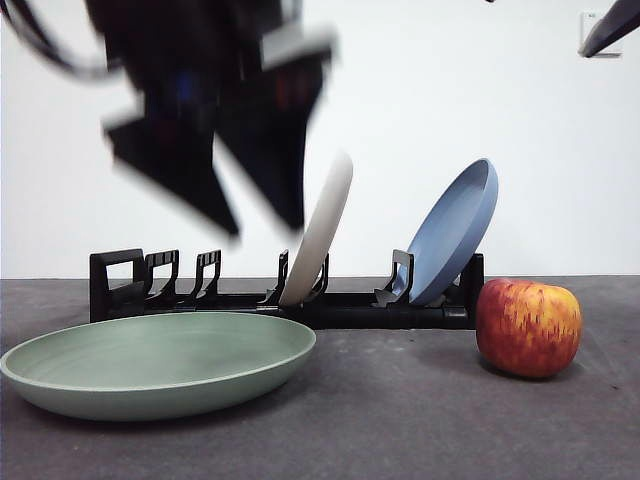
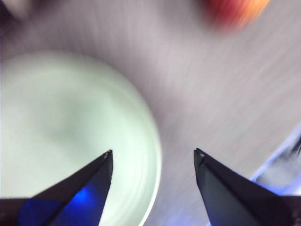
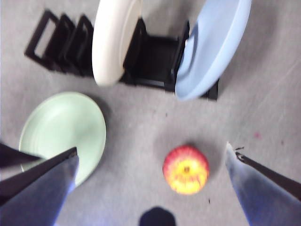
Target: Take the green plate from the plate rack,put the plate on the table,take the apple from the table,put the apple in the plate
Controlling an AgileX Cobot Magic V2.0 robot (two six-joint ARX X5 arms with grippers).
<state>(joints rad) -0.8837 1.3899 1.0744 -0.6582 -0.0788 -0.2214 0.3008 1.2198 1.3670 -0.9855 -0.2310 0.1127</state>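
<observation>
The green plate (image 1: 160,362) is laid flat on the table (image 1: 400,420), below the left gripper (image 1: 262,222), whose jaws are partly open and empty. The apple (image 3: 186,169) is seen between the right gripper's (image 3: 150,155) wide-spread jaws, well beneath them.

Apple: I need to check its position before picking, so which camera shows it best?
The front view: the apple is sharp, resting on the table beside the rack. The right wrist view shows it from above, softer; the left wrist view, a blurred edge.
</observation>
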